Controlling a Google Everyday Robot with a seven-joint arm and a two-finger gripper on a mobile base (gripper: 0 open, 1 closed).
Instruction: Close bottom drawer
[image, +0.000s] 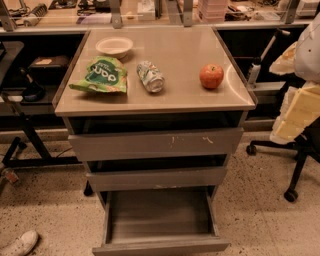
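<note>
Camera view: 1 grey metal cabinet (235, 100) w/ 3 drawers. The wide, shallow grey bottom drawer (160, 217) sticks far out, speckled floor on both sides. On top: 1 white bowl (114, 46), 1 green snack bag (100, 75), 1 silver can (150, 76) lying down, 1 red apple (211, 76). My pale gripper (299, 112) is at the right edge, apart from the cabinet, over a black wheeled chair base (295, 165); can't tell if it's apart or together.

The end effector (295, 117) hangs (far right).

Bottom drawer (160, 246) juts before middle drawer (157, 178), gripper (295, 117) off right
</note>
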